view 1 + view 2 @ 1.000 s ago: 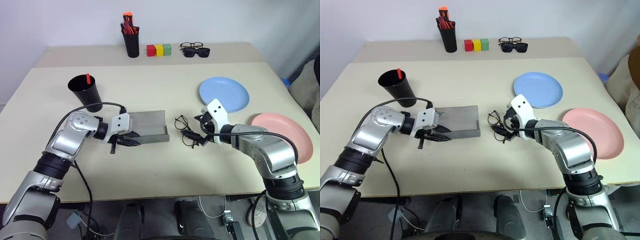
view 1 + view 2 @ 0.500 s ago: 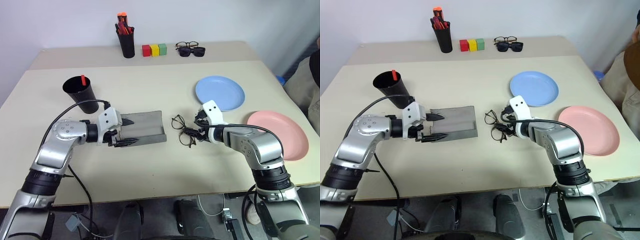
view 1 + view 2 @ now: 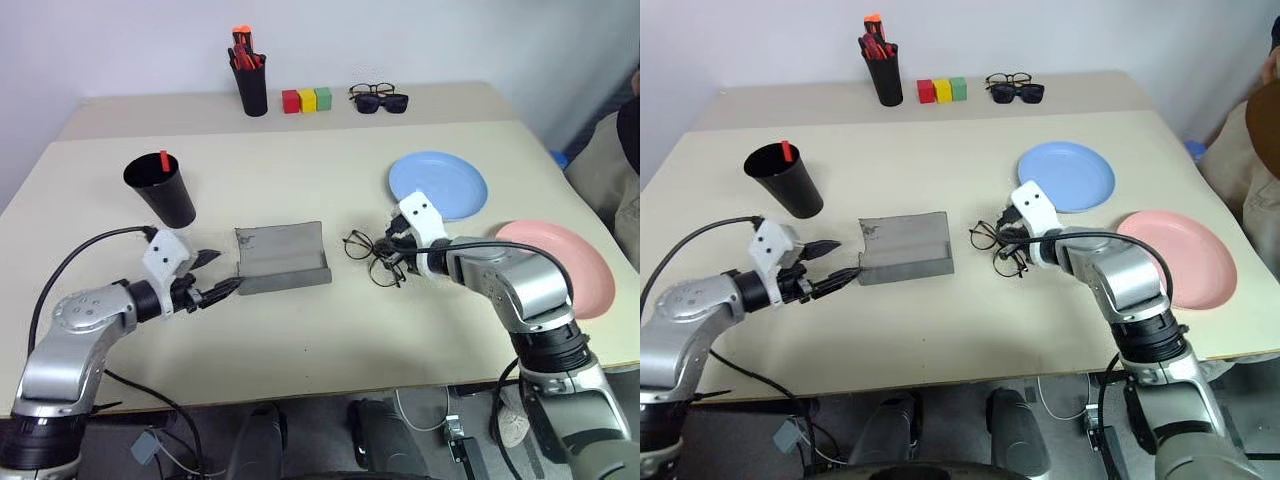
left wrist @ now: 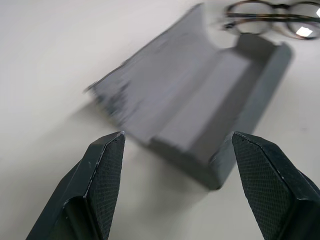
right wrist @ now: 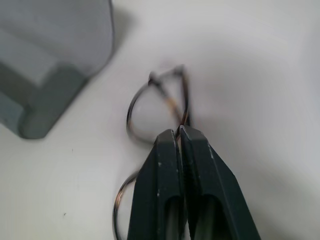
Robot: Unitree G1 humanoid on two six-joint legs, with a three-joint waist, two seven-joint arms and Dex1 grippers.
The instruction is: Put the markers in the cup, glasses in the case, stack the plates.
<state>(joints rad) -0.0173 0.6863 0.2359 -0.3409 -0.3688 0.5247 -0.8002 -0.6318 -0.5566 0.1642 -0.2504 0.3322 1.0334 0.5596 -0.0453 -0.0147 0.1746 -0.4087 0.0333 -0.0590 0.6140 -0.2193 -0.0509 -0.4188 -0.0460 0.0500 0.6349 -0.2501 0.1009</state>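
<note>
Two plates, blue and pink, are seen apart, right of the open case. Glasses just right of case are pinched by right gripper. Left gripper, spread, is held just left of it.

Beige table carries: open grey case, wire glasses, black cup, blue plate, pink plate, pen pot, coloured blocks, sunglasses.
</note>
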